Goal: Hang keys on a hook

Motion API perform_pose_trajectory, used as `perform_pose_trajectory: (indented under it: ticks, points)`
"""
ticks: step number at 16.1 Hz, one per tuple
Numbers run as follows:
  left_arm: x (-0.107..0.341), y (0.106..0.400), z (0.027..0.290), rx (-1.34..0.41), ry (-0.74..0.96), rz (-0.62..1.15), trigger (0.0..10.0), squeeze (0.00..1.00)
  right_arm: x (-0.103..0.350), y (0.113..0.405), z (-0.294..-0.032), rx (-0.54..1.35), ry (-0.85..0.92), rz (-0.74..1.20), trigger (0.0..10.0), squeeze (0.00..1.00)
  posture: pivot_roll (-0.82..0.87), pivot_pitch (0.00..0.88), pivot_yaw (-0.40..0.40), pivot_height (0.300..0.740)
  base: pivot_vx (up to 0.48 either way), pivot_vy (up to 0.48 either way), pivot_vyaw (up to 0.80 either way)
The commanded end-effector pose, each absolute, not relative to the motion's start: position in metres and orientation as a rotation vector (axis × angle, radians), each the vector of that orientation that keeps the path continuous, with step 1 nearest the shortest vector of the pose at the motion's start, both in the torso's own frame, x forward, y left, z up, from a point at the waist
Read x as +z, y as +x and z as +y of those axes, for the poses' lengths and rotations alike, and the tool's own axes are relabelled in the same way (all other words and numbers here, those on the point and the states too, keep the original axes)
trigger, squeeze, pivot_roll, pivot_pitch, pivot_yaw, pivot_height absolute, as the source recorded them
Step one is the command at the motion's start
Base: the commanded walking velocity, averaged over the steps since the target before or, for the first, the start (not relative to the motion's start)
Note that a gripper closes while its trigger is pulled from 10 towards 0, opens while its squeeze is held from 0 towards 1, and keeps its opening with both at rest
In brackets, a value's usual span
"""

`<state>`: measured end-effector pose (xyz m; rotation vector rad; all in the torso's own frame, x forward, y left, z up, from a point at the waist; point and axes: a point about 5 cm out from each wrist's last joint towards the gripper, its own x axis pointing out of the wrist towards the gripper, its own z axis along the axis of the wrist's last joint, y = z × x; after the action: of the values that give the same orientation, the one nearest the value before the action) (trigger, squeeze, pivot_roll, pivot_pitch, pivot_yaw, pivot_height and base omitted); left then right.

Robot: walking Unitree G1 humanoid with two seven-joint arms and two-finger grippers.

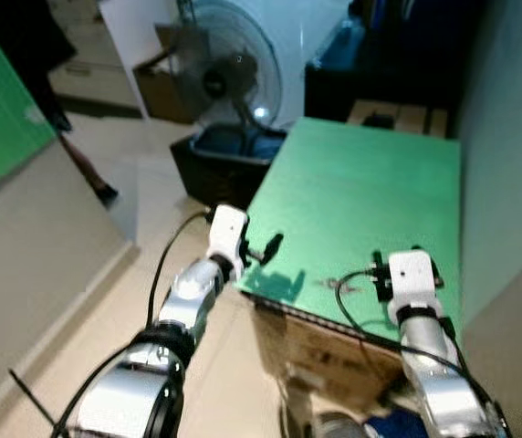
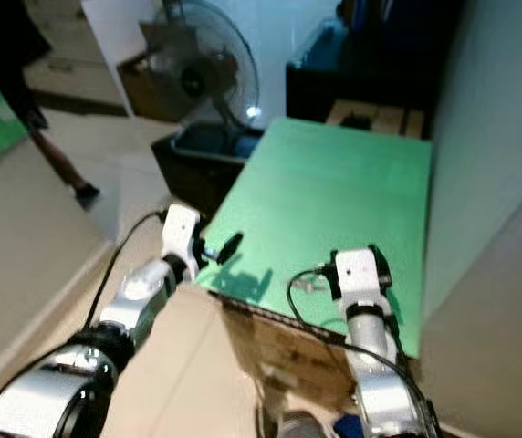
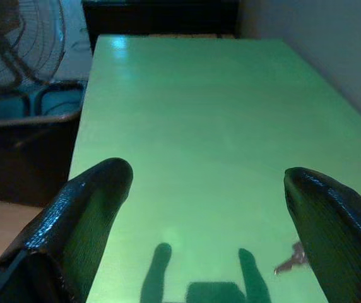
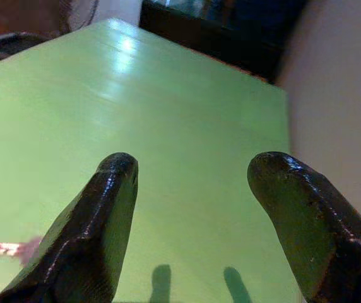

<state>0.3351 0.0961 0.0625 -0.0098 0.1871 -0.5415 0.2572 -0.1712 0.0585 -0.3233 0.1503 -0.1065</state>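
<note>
Both grippers hover over the near end of a green table [image 1: 361, 192], fingers spread wide and holding nothing. The left gripper [image 3: 209, 208] sits at the table's near left corner; in its wrist view the two black fingers [image 3: 86, 214] frame bare green top, and their shadows fall on the surface just under the tips. The keys [image 3: 292, 257] lie flat on the table beside the right-hand finger of that gripper, small and silvery, not touched by it. The right gripper [image 4: 190, 189] is at the near right part of the table, close to the wall side. Its fingers [image 4: 98, 221] also stand well apart, with the keys [image 4: 7, 248] lying off to the outer side of one finger, blurred and pinkish. From the head, the keys [image 1: 345, 284] rest between the two grippers, nearer the right one.

Beyond the fingertips the table runs on, bare and glossy, to a dark cabinet [image 1: 389, 55]. Past the left gripper stands a fan [image 1: 229, 68] above a dark bin [image 1: 224, 160]. Farther left, a person's leg [image 1: 83, 160] stands on the floor.
</note>
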Motion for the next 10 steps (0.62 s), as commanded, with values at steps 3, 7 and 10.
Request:
perform_pose_trajectory:
  ticks: [3, 7, 10]
  points:
    - [0.059, 0.336, 0.108, -0.495, -0.001, 0.216, 10.0, 0.00, 0.057, 0.258, -0.163, -0.091, -0.330, 0.154, 10.0, 0.00, -0.33, 0.000, 0.150, 0.722, 0.000, 0.000, 0.00]
    - [0.055, 0.334, 0.113, -0.449, -0.012, 0.220, 10.0, 0.00, 0.062, 0.261, -0.170, -0.072, -0.357, 0.141, 10.0, 0.00, -0.32, 0.000, 0.113, 0.722, 0.000, 0.000, 0.00]
    - [0.049, 0.329, 0.111, -0.426, -0.021, 0.229, 10.0, 0.00, 0.067, 0.269, -0.182, -0.032, -0.402, 0.140, 10.0, 0.00, -0.28, 0.000, 0.056, 0.722, 0.000, 0.000, 0.00]
